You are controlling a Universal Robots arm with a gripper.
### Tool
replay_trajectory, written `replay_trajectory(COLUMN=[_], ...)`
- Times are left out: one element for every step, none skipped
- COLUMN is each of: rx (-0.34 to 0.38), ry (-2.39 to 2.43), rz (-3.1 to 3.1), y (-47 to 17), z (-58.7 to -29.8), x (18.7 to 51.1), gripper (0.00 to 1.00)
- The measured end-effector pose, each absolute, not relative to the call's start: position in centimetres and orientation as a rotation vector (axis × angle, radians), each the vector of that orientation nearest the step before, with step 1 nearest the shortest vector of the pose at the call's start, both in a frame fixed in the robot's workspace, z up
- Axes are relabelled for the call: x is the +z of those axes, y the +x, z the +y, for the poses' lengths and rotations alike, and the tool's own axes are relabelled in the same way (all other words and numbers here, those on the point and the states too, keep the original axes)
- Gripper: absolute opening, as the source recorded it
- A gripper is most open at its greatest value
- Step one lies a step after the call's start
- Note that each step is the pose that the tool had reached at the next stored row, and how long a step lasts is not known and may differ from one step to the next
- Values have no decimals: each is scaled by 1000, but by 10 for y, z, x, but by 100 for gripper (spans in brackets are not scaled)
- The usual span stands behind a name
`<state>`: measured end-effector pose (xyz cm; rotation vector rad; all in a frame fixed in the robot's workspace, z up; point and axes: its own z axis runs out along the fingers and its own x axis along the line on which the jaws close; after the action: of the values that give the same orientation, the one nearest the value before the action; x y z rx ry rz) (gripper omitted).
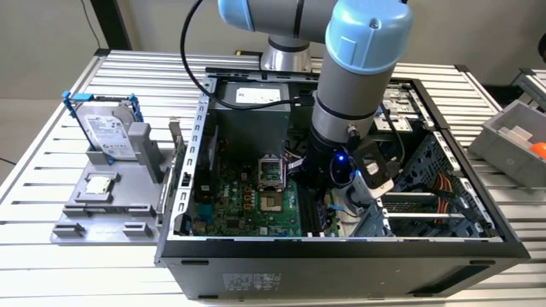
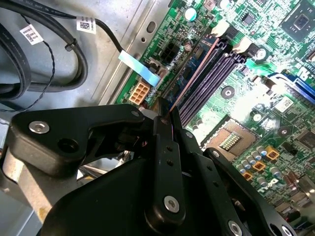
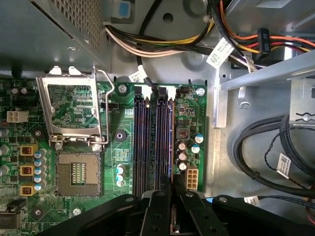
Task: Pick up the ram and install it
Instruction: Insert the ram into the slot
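1. the gripper (image 2: 165,115) is lowered inside the open computer case (image 1: 341,246), over the memory slots (image 3: 152,142).
2. its fingers (image 3: 167,189) are clamped on the ram (image 2: 189,81), held edge-on.
3. the ram stands in line with the slots on the motherboard (image 3: 74,128); whether it is seated cannot be told.

The exterior view looks down from high at the near side onto the open case (image 1: 341,249) on the slatted table (image 1: 51,268), the arm (image 1: 354,96) reaching in from the far side. Both wrist views sit close above the motherboard (image 3: 118,128), looking down past the black gripper (image 3: 172,196), one straight on and the other slanted. All three share the memory slots (image 2: 211,78) and the CPU socket (image 3: 76,174), seen small in the exterior view.
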<state>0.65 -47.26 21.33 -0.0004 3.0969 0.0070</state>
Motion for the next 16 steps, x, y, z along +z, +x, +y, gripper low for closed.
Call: replay_trajectory(rx=[7,7,7,7,7,7,7,6,6,6,6,6,5,4,3,3], ry=[0,0,0,0,0,0,0,0,1,1,1,1,1,2,2,2], rz=[3097,3097,3097,3097,3097,3097,3097,3097,3097,3097,3097,3097,3097,3097,3097,3097], y=[6,7,7,6,6,7,7,7,6,7,7,7,7,7,7,6], z=[-473,-473,-473,-473,-473,-473,-473,-473,-473,-473,-473,-473,-473,-473,-473,-473], x=[213,213,212,212,212,212,212,212,212,212,212,212,212,212,212,211], gripper=[0,0,0,0,0,0,0,0,0,0,0,0,0,0,0,0])
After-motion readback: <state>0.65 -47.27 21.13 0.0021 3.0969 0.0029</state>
